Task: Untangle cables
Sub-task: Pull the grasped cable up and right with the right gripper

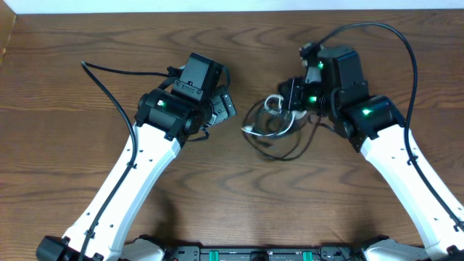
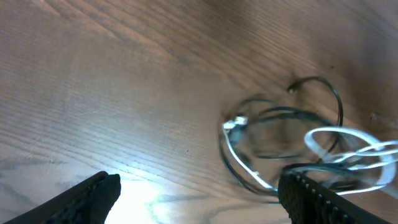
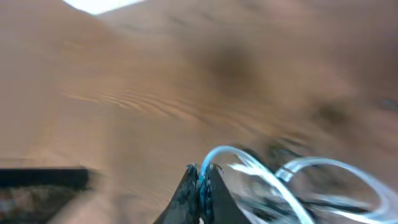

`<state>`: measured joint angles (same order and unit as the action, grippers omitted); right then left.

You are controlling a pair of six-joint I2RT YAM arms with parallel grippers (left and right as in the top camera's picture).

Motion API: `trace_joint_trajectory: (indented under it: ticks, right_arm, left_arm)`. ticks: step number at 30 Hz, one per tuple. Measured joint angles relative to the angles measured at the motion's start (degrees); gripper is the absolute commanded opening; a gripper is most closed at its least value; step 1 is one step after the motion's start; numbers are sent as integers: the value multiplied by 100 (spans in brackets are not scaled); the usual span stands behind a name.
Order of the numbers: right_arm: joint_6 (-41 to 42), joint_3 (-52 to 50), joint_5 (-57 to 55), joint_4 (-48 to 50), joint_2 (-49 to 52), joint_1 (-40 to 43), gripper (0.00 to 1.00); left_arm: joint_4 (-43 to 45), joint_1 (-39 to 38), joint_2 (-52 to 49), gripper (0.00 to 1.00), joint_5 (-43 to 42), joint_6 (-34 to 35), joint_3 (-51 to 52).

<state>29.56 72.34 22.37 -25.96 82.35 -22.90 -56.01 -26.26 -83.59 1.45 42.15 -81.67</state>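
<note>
The cables hang in one tangle from my right gripper, above the table's middle. A white cable loops over the black cables. My right gripper holds up the tangle from the right. In the right wrist view its jaws are shut on a loop of the white cable. My left gripper hovers just left of the tangle and stands open. Its fingers are spread wide with bare table between them, and the white cable and black cables lie ahead to its right.
Thick black arm cables run over the table at the back left and arc over the right arm. The wooden table stretches out below the tangle.
</note>
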Motion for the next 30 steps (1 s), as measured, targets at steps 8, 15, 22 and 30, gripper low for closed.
trace_joint_trajectory:
  ticks: [8, 15, 22, 30]
  right_arm:
    - [802, 13, 2063, 1641, -199, 50, 2]
    - [1113, 13, 2378, 1458, -216, 59, 1]
    - [1475, 13, 2542, 1458, -216, 74, 2]
    - [1784, 13, 2931, 1451, -216, 466, 1]
  left_arm:
    - [94, 0, 0, 87, -326, -275, 0]
    - [479, 0, 0, 87, -739, -1231, 0]
    - [745, 2, -74, 87, -763, -2013, 0]
    - [640, 190, -378, 79, -872, -2306, 0]
